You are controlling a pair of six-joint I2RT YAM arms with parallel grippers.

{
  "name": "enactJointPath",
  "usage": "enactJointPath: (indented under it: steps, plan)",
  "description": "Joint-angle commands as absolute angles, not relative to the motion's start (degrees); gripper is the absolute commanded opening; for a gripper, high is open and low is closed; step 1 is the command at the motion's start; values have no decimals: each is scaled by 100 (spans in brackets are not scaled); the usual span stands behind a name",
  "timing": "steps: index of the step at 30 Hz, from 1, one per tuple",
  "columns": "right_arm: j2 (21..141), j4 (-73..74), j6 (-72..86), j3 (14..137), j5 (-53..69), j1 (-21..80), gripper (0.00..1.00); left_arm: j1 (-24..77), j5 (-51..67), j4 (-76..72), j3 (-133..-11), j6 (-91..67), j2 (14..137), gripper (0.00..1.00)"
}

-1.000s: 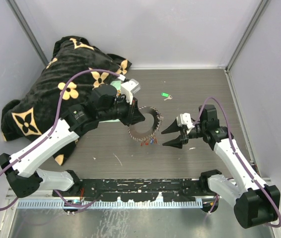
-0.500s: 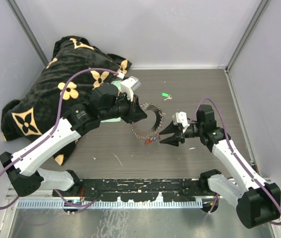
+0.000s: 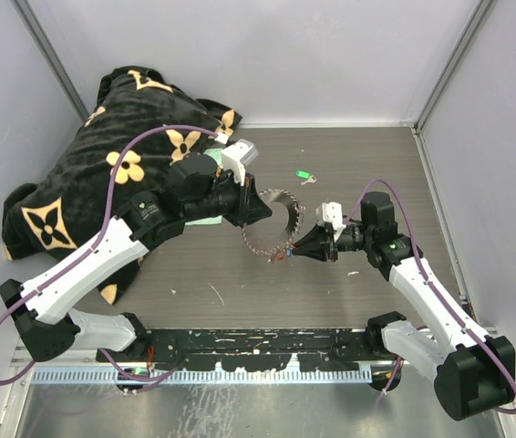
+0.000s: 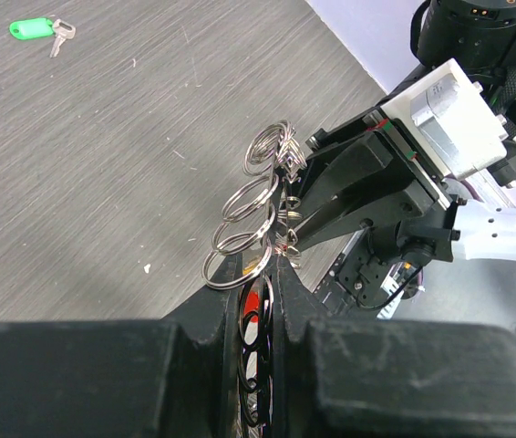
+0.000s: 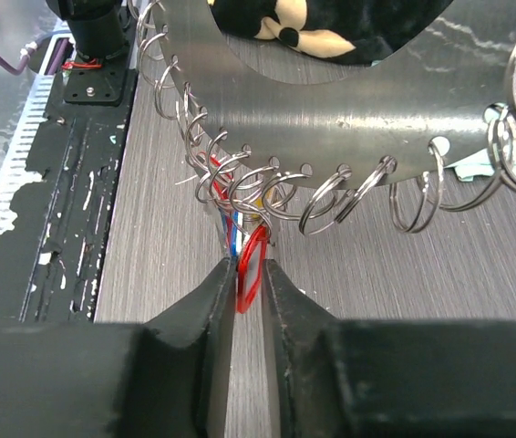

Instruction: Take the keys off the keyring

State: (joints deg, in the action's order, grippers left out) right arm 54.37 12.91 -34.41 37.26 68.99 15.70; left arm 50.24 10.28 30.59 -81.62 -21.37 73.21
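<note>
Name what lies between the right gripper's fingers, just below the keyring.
A red key tag, hanging among the small rings on the keyring, sits between the right gripper's fingers. The right wrist view shows it.

White links point(image 3: 76, 274), black joints point(image 3: 190, 182), purple cables point(image 3: 182, 129); left hand point(image 3: 263, 216) and right hand point(image 3: 296, 251) black, perhaps plastic.

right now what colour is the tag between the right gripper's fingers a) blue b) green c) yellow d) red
d: in the right wrist view the right gripper is pinched on a red tag hanging under the keyring, while the green-tagged key lies loose, away from both grippers.
</note>
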Motion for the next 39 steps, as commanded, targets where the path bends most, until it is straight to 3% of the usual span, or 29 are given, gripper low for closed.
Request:
enactJointPath:
  steps: [1, 8, 34, 39]
  plan:
    - [5357, 1066, -3389, 3770, 6927, 1611, 19, 5038, 1008, 2534, -8473, -2185, 7165, 0]
    - [5293, 1607, -3691, 4034, 7082, 1548, 1, 5038, 904, 2602, -8345, -2099, 7049, 0]
    - [5281, 2170, -3989, 4280, 6991, 1392, 2, 5043, 872, 2608, -7926, -1616, 6861, 0]
    - [5256, 2285, -4128, 4247, 6940, 1527, 9, 5041, 1074, 2268, -7676, -1432, 6807, 0]
